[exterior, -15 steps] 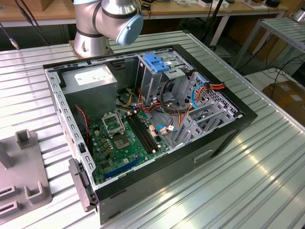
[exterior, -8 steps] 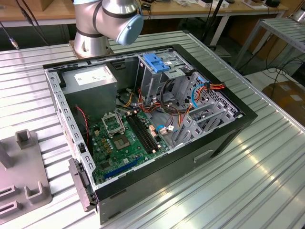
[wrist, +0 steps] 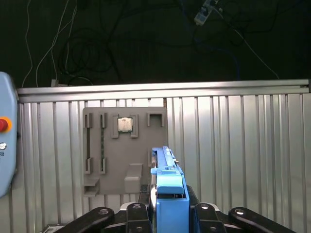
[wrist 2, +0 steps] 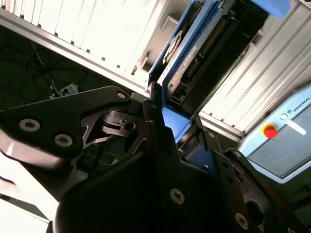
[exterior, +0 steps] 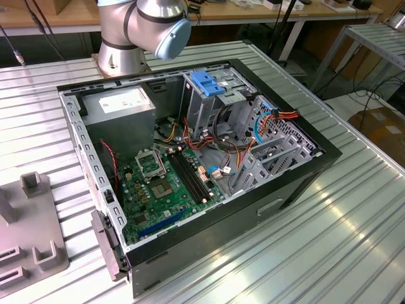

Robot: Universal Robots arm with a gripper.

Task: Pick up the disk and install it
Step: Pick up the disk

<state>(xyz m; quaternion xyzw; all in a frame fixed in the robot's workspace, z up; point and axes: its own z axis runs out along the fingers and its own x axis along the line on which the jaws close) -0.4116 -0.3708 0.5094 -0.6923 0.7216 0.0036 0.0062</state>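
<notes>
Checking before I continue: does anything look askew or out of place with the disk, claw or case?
Nothing stands out. The disk sits straight in the claw in the first wrist view. In the open case, loose cables drape across the drive cage, merely untidy.

Open computer case, grey fixture, maybe pendant

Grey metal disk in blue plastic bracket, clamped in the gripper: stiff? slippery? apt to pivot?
Probably rigid: the grey metal disk in its blue plastic bracket shows no sag beyond the black gripper. Metal body: likely heavy for its size. Gripped near one end on smooth plastic, it may pivot or slip.
</notes>
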